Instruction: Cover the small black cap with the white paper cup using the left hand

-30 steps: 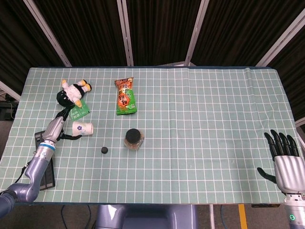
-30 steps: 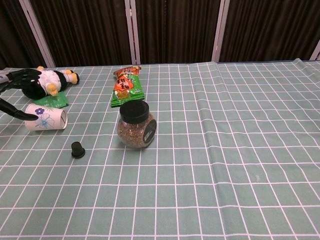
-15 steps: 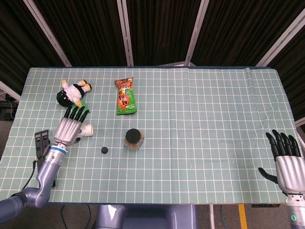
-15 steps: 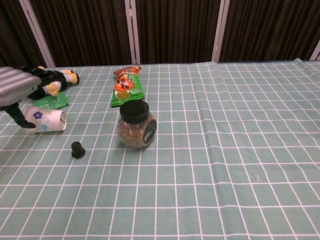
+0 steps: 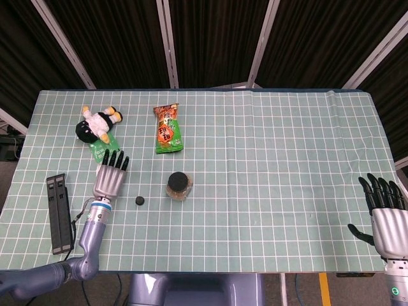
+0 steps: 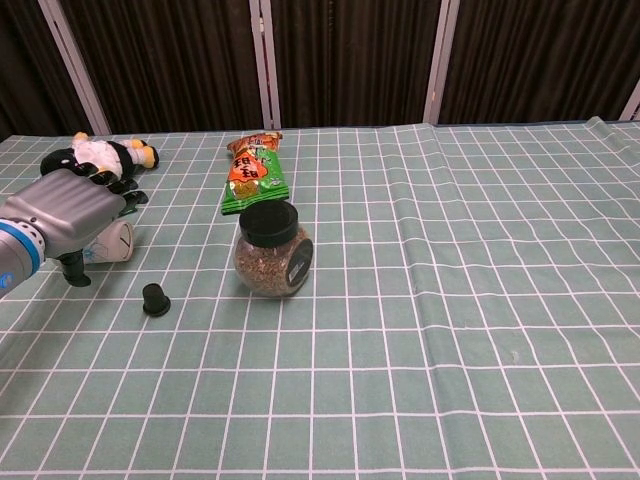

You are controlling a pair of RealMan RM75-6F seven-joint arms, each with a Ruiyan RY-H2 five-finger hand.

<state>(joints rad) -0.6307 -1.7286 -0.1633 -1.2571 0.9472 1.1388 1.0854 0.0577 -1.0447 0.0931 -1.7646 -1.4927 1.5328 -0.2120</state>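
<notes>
Fingers of the left robot hand (image 5: 111, 177) reach flat over the white paper cup (image 6: 116, 241), which lies on its side beneath the palm; whether the hand grips the cup cannot be told. A second ago the hand lay left of the cup, thumb at its side. The small black cap (image 5: 139, 201) sits just right of the hand on the tabletop (image 5: 268, 159), beside the jar (image 5: 179, 185). The right robot hand (image 5: 386, 217) stays spread, empty.

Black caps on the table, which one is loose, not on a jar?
The small black cap alone on the cloth near the left hand; the other is the lid on the spice jar.
</notes>
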